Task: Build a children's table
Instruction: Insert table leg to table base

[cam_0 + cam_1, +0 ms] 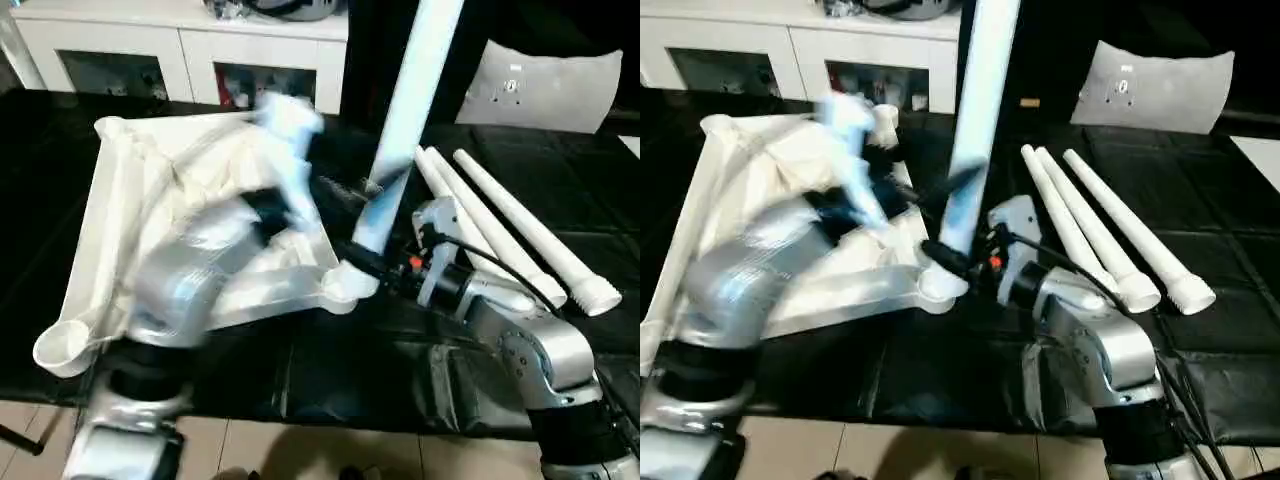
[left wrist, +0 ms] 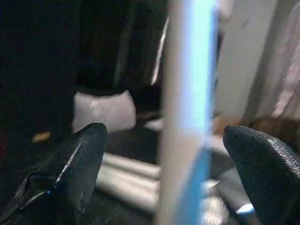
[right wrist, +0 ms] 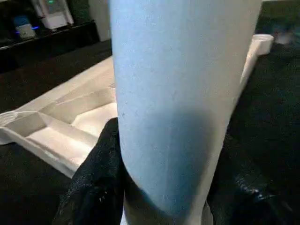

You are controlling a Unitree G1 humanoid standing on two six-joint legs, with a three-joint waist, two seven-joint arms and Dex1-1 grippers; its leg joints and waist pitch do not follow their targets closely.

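The children's table top (image 1: pixel 110 200) lies upside down on the black mat, ribs facing up. One white leg (image 1: pixel 405 110) stands upright in its near right corner socket (image 1: pixel 350 285). My right gripper (image 3: pixel 168 187) is shut on this leg just above the socket, with a black finger (image 3: pixel 101 178) on each side. My left gripper (image 2: pixel 166 136) is open wide, its fingers (image 2: pixel 84 159) apart on either side of the same leg, higher up and not touching it. The left arm is blurred over the table top. Three more legs (image 1: pixel 520 235) lie side by side on the mat to the right.
A white cabinet (image 1: pixel 180 40) runs along the back. A grey cushion (image 1: pixel 550 85) leans at the back right. The mat's front edge meets a tiled floor (image 1: pixel 330 450) close to my body. An empty corner socket (image 1: pixel 60 345) sits at the near left.
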